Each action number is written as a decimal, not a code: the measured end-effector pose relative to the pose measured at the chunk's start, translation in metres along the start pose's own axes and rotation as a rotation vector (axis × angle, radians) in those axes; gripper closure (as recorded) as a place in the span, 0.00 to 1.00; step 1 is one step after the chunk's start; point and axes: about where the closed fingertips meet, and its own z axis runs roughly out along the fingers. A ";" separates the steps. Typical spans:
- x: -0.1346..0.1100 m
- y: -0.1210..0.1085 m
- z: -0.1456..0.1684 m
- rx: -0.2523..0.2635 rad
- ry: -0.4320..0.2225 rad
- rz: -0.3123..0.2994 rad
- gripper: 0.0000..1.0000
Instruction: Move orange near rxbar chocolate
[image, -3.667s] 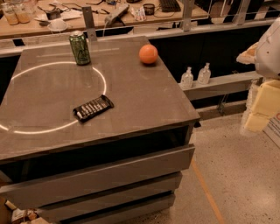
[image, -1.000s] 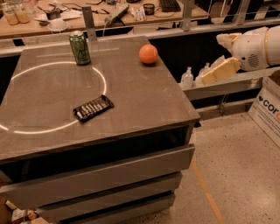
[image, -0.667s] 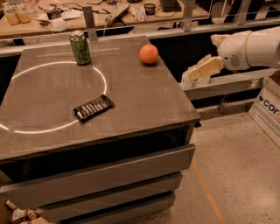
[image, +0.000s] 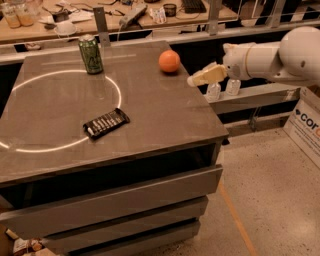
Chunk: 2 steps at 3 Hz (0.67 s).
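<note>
The orange (image: 169, 61) sits on the grey table top (image: 165, 115) near its far right corner. The rxbar chocolate (image: 105, 123), a flat black bar with white lettering, lies near the middle of the table, well to the front left of the orange. My gripper (image: 200, 78) reaches in from the right on a white arm (image: 270, 57). It is just past the table's right edge, a little to the right of the orange and slightly nearer the camera, not touching it.
A green can (image: 90, 54) stands at the back of the table, left of the orange. A white ring of light (image: 114, 85) marks the top. Two small bottles (image: 222, 89) stand on a ledge behind the gripper. A cardboard box (image: 305, 125) sits on the floor at right.
The arm has swung left and forward from the far right, bringing the gripper close to the table's right edge near the orange. The orange, bar and can have not moved.
</note>
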 end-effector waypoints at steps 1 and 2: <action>0.000 -0.001 0.046 -0.074 0.000 0.000 0.00; -0.005 -0.002 0.085 -0.133 -0.004 -0.011 0.00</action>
